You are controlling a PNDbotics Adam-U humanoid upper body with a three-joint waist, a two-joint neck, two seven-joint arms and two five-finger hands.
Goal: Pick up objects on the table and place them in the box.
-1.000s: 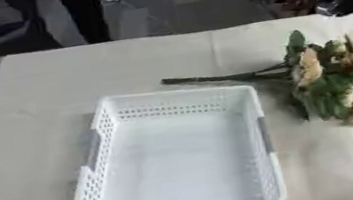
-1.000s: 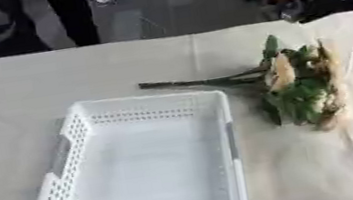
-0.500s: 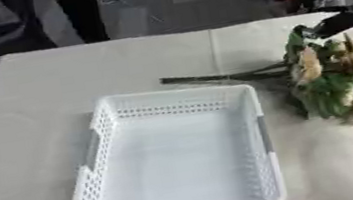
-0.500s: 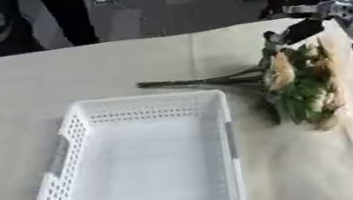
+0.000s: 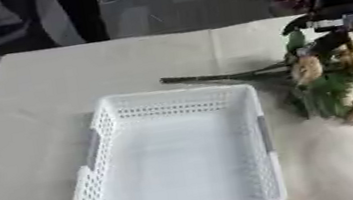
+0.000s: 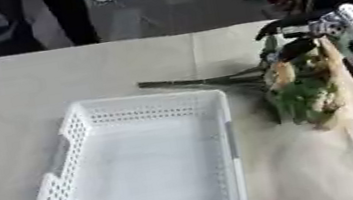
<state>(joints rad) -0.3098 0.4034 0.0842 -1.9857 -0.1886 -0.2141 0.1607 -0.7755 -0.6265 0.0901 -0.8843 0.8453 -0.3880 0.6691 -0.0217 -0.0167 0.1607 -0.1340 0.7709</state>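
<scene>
Fig.: reach for the flowers, start of pick. The right hand (image 6: 307, 30) comes in from the right edge and hangs over the top of the bunch of flowers (image 6: 302, 87), w/ dark fingers (image 6: 279, 25) curved forward and spread above the blooms; nothing sits between them yet. Whether a fingertip already touches the leaves cannot be told, as the view is blurred there. Left hand: not in view.

The flowers lie flat on the table (image 5: 46, 92), just beside the right wall of the white box (image 5: 180, 157). Pale blooms and green leaves point toward the near-right; the dark stems (image 5: 212, 77) run left along the table, past the box's far-right corner, apart from its rim. The box is empty and its walls are perforated.

Doing the step well (judgement): grasp low, where stems gather under the blooms, not on the soft heads, which would likely crush or slip. Bring thumb under and fingers over that neck, close fully before lifting. The bunch is long and limp, so expect the stems to droop; lift high enough to clear the box wall, then carry left and lay it lengthwise along the box's long axis, so the stems don't catch on the rim.
</scene>
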